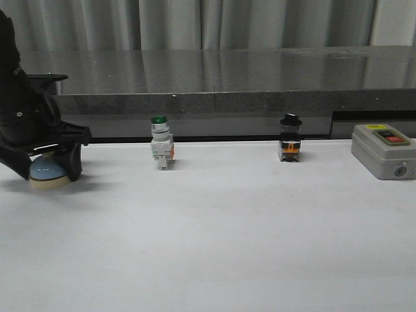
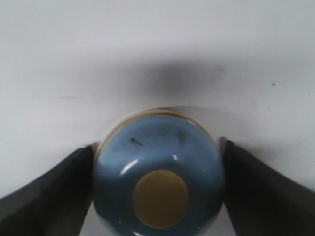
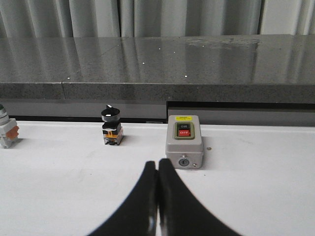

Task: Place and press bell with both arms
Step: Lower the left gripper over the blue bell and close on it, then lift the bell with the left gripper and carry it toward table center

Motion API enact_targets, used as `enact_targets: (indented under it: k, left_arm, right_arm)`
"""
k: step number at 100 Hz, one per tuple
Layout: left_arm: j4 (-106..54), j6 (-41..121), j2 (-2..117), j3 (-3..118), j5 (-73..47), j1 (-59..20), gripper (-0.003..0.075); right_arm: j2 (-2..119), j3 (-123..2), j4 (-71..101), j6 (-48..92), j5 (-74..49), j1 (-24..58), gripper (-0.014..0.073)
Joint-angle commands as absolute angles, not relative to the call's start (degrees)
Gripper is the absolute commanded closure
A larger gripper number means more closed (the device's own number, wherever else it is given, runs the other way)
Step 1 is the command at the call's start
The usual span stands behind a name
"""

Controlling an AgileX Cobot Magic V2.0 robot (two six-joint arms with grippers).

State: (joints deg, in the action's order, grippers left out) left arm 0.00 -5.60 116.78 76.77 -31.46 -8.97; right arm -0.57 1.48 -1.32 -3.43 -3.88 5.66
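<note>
The bell (image 1: 47,174), light-blue dome on a cream base, sits on the white table at the far left. My left gripper (image 1: 45,170) stands over it with its black fingers on either side of the dome. In the left wrist view the bell (image 2: 158,172) fills the gap between the two fingers (image 2: 59,189), which touch its sides; the cream knob (image 2: 160,198) faces the camera. My right gripper (image 3: 157,169) is shut and empty, well above the table in front of a grey switch box. It is out of the front view.
A green-capped white push-button switch (image 1: 161,144) stands at middle left, a black-capped switch (image 1: 290,139) at middle right, a grey ON/OFF switch box (image 1: 383,151) at the far right. A dark stone ledge (image 1: 227,78) runs along the back of the table.
</note>
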Motion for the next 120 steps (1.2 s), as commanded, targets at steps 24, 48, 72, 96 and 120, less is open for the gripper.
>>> enact_targets:
  k: [24,48,72,96,120]
  left_arm:
    - [-0.32,-5.57,112.84,79.86,-34.04,-9.20,0.0577]
    - [-0.40,-5.46,105.76,80.09,-37.20,-11.96,0.0605]
    - [-0.40,-5.46,100.07,80.18,-37.78,-21.00,0.0605]
    - [-0.40,-5.25,101.65,82.61,-36.07,-30.92,0.0605]
    - [-0.40,-5.21,107.12,87.03,-35.10,-37.48,0.0605]
  right_arm:
    - [-1.67,0.66,-1.00,-3.30,0.62,5.26,0.0654]
    - [-1.67,0.66,-1.00,-3.30,0.62,5.26,0.0654]
    - [-1.67,0.66,-1.00,-3.30,0.62,5.26,0.0654]
    - [-1.67,0.66,-1.00,-3.30,0.62,5.26,0.0654]
    - [-1.67,0.66,-1.00,-3.30,0.62,5.26,0.0654]
